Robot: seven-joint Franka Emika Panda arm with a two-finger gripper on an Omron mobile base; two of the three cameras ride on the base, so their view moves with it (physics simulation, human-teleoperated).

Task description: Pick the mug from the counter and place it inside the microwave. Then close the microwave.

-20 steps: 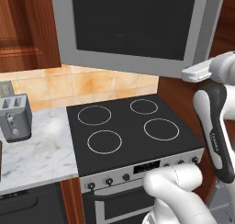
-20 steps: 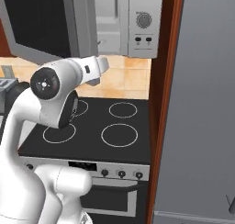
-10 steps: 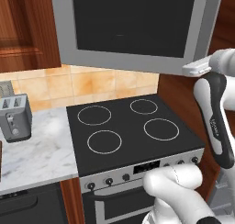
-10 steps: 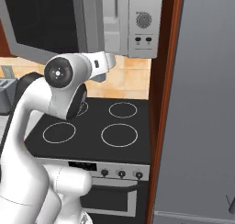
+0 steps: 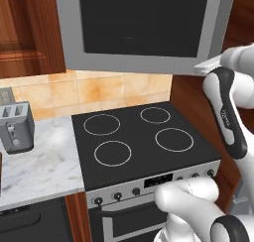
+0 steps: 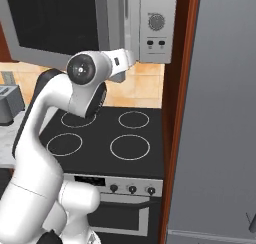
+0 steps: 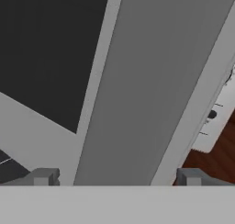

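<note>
At the far left of the left base view, a grey toaster [image 5: 16, 127] is seen standing on the counter [image 5: 42, 169], whose marbled slab lies directly beside the black stovetop [image 5: 141, 142]. Four ring burners are marked on the stovetop, and a row of knobs is found along the front of the oven [image 5: 149, 186] below it. Behind them a tiled wall [image 5: 89, 92] in warm orange tones is visible. Above the stovetop the microwave [image 5: 144, 28] is mounted, and its dark glass door is swung out toward the cameras, so the door is seen open. In the right base view the side panel of the microwave [image 6: 157, 23] with a dial and buttons is shown to the right of the door, and further right a dark wood post and a large grey surface are seen. The white arm is raised up to the lower right corner of the door in the left base view. In the hand view the gripper [image 7: 114, 177] is held just in front of the grey door frame, with the fingertips [image 7: 43, 176] spread wide apart and nothing grasped between them. The mug cannot be located in any of the pictures.
</note>
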